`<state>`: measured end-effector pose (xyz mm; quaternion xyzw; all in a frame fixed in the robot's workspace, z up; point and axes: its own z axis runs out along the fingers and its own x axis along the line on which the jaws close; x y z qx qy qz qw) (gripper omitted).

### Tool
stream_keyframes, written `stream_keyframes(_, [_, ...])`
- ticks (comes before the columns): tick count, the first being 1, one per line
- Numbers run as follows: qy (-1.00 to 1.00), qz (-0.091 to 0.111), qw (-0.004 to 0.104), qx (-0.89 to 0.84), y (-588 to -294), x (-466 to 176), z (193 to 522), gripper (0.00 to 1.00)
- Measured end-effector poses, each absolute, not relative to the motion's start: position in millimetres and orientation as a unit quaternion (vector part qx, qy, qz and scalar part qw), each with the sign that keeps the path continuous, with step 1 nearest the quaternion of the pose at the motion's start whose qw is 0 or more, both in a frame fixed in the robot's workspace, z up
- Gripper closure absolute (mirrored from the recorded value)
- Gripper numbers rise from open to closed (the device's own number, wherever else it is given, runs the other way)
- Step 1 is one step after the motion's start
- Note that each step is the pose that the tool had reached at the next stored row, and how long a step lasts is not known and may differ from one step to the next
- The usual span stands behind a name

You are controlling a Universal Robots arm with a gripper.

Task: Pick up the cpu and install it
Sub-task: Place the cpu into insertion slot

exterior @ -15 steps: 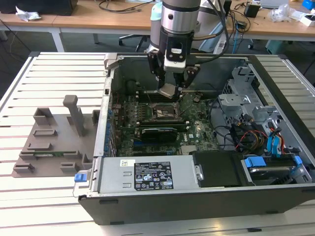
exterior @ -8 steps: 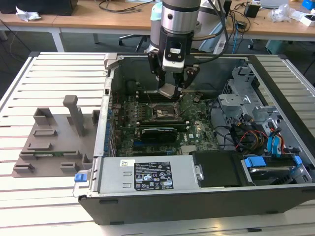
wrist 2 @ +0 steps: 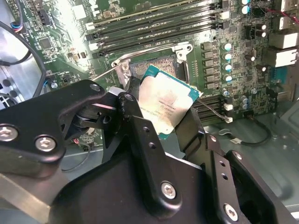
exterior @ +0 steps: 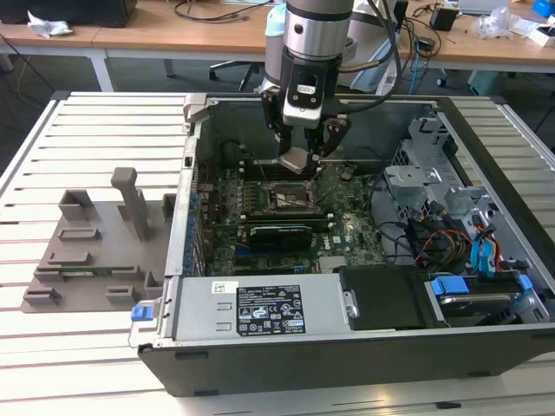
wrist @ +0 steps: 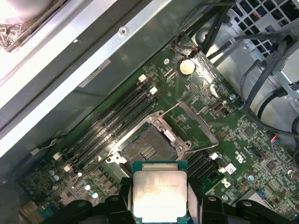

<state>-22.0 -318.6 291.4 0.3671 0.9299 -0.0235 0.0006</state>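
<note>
Wooden desks (exterior: pixel 130 35) w/ cables & clutter ran across the bg, far behind the dark square metal cpu socket (exterior: pixel 285 194). Pale slatted metal work table (exterior: pixel 87 121) spread out below the socket. Around the socket lay a green motherboard (exterior: pixel 347 227), and around that a big dark grey open-sided computer case (exterior: pixel 347 355). Socket frame was swung open, contact field bare in the first wrist view. Small flat square cpu (wrist 2: pixel 167 103) had a silvery-white lid w/ faint print & uneven sheen, plus a thin teal-green rim. In the exterior view it hung tilted just above the socket, not seated. Black two-finger gripper (exterior: pixel 303 143) was clamped on the cpu's opposite edges, one of the fingers (wrist 2: pixel 133 112) on each side. Black memory slots (wrist: pixel 112 123) ran alongside the socket on two sides. Large grey plastic fixture (exterior: pixel 95 243) w/ slots & posts stood well apart from the socket, outside the case, toward the exterior view's left.
</note>
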Motion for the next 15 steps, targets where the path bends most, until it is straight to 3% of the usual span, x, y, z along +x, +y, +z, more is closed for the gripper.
stream_keyframes(15, [0.911, -0.023, -0.001, 0.412, -318.6, -21.9, 291.2, 0.45])
